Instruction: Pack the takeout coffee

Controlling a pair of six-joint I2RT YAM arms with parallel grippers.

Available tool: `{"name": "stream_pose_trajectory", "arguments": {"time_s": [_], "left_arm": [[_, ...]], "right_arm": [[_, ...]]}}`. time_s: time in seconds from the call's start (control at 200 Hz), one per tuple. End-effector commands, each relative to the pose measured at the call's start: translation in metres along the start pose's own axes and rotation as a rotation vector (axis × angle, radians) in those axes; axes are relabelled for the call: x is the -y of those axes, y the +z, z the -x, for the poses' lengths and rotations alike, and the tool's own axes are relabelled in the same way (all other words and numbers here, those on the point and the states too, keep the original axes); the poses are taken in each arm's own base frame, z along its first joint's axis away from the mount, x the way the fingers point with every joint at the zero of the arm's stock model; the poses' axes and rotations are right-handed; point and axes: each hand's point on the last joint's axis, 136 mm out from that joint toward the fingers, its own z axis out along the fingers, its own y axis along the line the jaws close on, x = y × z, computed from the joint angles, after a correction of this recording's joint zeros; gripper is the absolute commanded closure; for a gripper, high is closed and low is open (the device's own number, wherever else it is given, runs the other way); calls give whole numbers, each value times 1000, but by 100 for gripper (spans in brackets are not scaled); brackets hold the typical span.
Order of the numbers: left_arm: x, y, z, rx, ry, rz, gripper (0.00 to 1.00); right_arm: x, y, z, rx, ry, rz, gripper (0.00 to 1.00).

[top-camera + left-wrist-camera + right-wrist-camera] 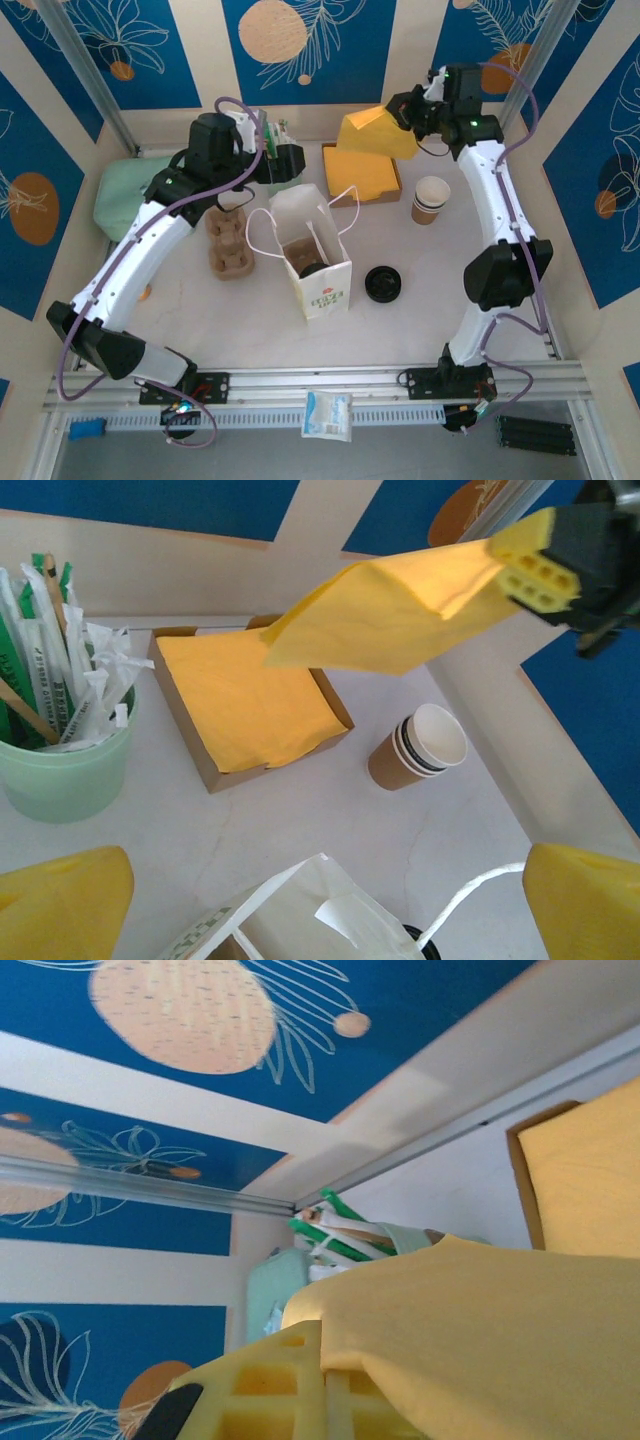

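Standing nearest the arm bases, a white paper bag (320, 290) sits open at the middle of the table, with a black lid (383, 283) just to its right and a brown pulp cup carrier (228, 240) to its left. Farther back, the takeout coffee cups (420, 745), nested in a short stack, stand upright on the table just right of a cardboard box (180, 715) of napkins, touched by neither arm. The left gripper (325, 905) hovers near the bag's far edge, its yellow fingers spread wide and holding nothing. A mint-green cup (65, 780) of wrapped straws stands left of the box. Farthest back, the right gripper (540, 565) pinches one corner of a yellow napkin (390, 610), which hangs in the air over the box.
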Motion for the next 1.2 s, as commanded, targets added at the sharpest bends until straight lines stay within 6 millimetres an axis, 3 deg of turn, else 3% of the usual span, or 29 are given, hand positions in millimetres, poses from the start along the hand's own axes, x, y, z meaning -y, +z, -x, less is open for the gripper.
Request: {"name": "stream_pose_trajectory", "arguments": {"time_s": [0.0, 0.135, 0.24, 0.415, 0.605, 0.765, 0.88, 1.005, 1.195], "left_arm": [[1, -19, 21, 64, 15, 24, 1], [1, -29, 28, 84, 28, 45, 1], [-5, -38, 32, 100, 30, 80, 1], [-22, -62, 44, 156, 14, 165, 0], [-42, -98, 61, 247, -34, 231, 1], [-47, -115, 64, 268, -48, 231, 1], [-33, -114, 55, 236, -40, 146, 0], [-13, -108, 31, 147, -53, 5, 1], [8, -117, -8, 54, -76, -143, 1]], "right_arm": [[-43, -42, -7, 0, -110, 69, 100], [-83, -80, -19, 12, -190, 150, 100], [-117, -110, -39, -8, -261, 224, 100], [-171, -158, -90, -84, -387, 370, 100], [-206, -189, -141, -205, -448, 499, 100], [-227, -191, -175, -321, -471, 572, 100], [-235, -180, -188, -376, -472, 588, 100], [-240, -164, -199, -437, -461, 605, 100], [-242, -137, -225, -537, -455, 606, 100]]}}
